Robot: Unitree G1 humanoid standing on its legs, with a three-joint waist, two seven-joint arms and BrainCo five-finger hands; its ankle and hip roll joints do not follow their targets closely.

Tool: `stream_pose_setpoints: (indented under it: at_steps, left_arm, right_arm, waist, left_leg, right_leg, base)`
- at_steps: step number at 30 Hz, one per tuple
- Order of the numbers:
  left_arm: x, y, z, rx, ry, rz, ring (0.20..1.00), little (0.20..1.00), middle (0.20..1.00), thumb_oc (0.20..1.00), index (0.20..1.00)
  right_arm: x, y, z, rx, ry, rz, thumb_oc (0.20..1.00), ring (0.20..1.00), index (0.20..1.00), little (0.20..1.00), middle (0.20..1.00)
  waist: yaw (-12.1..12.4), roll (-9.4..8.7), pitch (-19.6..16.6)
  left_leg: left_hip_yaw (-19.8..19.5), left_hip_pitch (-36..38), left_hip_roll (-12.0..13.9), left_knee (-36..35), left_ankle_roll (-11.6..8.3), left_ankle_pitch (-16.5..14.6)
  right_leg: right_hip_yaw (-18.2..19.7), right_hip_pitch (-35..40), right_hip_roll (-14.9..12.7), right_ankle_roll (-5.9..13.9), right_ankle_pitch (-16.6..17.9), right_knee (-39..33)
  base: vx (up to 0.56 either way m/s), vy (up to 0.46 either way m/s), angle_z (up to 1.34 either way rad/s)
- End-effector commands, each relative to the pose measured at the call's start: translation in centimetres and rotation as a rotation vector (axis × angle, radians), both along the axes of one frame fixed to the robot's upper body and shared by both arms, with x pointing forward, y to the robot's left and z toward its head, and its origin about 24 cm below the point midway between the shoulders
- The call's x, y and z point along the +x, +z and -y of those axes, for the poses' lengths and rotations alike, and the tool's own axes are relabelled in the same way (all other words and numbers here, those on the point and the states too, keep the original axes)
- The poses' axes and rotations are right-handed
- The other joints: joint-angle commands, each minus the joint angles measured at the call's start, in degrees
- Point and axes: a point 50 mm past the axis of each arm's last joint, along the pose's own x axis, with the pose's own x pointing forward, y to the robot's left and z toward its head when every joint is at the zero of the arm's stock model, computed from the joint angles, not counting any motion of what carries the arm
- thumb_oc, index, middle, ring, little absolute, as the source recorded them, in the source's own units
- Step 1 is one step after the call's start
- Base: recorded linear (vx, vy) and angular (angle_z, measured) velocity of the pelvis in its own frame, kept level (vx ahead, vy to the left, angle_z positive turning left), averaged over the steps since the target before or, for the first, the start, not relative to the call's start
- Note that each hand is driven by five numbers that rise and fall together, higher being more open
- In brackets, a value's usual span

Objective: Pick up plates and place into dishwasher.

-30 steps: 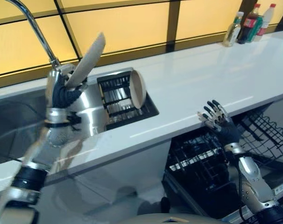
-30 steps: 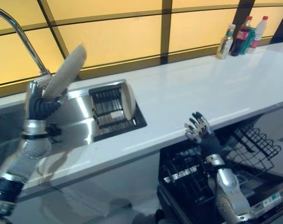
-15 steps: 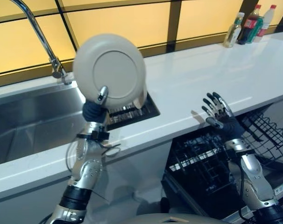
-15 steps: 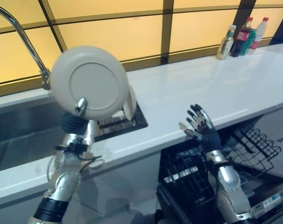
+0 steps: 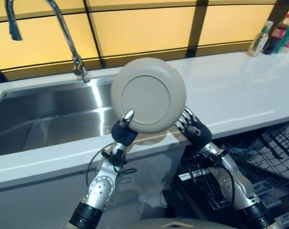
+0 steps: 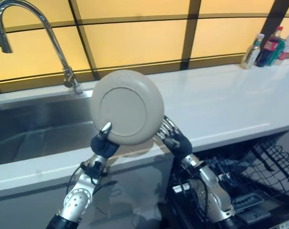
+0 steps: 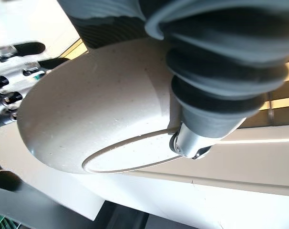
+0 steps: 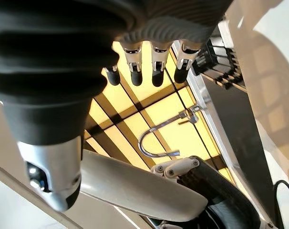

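Over the last second I've swung the plate away from the faucet and across the sink, so it now hangs upright over the front edge of the counter, its underside facing the head camera. My left robot hand holds it by the lower rim, thumb pinched against the base. Meanwhile my right robot hand has come in from the dishwasher side and sits just behind the plate with fingers spread, gripping nothing; I can't tell whether it touches the plate. The whole view has also shifted, so I moved the head too. I judge this as the start of a handover, or a carry toward the open dishwasher rack at lower right. Count: one plate in view, one faucet, four bottles far along the counter.
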Motion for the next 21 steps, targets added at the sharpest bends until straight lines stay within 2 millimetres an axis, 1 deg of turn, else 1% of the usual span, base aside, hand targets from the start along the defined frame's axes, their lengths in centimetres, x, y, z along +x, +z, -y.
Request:
stream_pose_setpoints:
  at_steps: [1,4,8,11,14,21]
  left_arm:
    - [0.1,0.6,-0.8,0.103,0.033,0.103,0.2,0.2,0.2,0.2,0.2]
    - [0.3,1.1,-1.3,0.186,0.082,0.151,0.2,0.2,0.2,0.2,0.2]
    - [0.7,1.9,-1.5,0.276,0.128,0.205,0.2,0.2,0.2,0.2,0.2]
    - [1.0,2.0,-1.5,0.257,0.117,0.185,0.2,0.2,0.2,0.2,0.2]
    - [1.1,1.8,-1.2,0.242,0.11,0.176,0.2,0.2,0.2,0.2,0.2]
    - [0.9,1.0,-0.4,0.21,0.056,0.17,0.2,0.2,0.2,0.2,0.2]
  right_arm:
    - [0.7,3.7,-0.9,0.069,0.031,0.169,1.0,1.0,1.0,1.0,1.0]
    - [0.6,4.3,-0.7,0.09,0.051,0.172,1.0,1.0,1.0,1.0,1.0]
    - [0.1,4.8,-1.1,0.111,0.124,0.186,1.0,1.0,1.0,1.0,1.0]
    - [-0.2,4.9,-1.4,0.092,0.189,0.19,1.0,1.0,1.0,1.0,1.0]
    - [-0.5,4.7,-2.3,0.066,0.26,0.164,1.0,1.0,1.0,1.0,1.0]
    - [-0.3,5.1,-3.8,0.019,0.362,0.124,1.0,1.0,1.0,1.0,1.0]
  waist:
    - [0.37,-1.68,-2.04]
    - [0.46,-1.81,-2.04]
    - [0.26,-1.9,-1.9]
    - [0.1,-2.08,-1.91]
    - [-0.02,-2.27,-2.03]
    - [0.17,-2.47,-2.13]
  left_leg:
    - [-2.32,-5.41,-0.58,2.2,2.3,-2.18]
    - [-2.36,-5.6,-0.6,2.2,2.41,-2.19]
    - [-2.49,-5.79,-0.72,2.47,2.64,-2.27]
    - [-2.42,-5.72,-0.84,2.54,2.76,-2.37]
    - [-2.23,-5.75,-0.85,2.77,2.77,-2.45]
    - [-2.45,-5.44,-0.96,2.46,2.81,-2.39]
  right_leg:
    - [0.82,2.51,-4.93,7.48,-9.91,5.58]
    - [0.82,2.29,-4.96,7.55,-10.06,5.89]
    - [0.98,1.94,-4.96,7.59,-10.3,6.66]
    - [1.17,1.89,-4.98,7.66,-10.33,6.82]
    - [1.5,1.81,-4.94,7.67,-10.28,6.83]
    - [1.54,2.05,-4.94,7.68,-10.14,6.71]
  base:
    - [0.01,-0.013,0.08]
    - [0.0,-0.008,0.04]
    - [0.0,0.0,0.0]
    - [0.0,0.0,0.0]
    - [0.0,0.0,0.0]
    - [0.0,0.0,0.0]
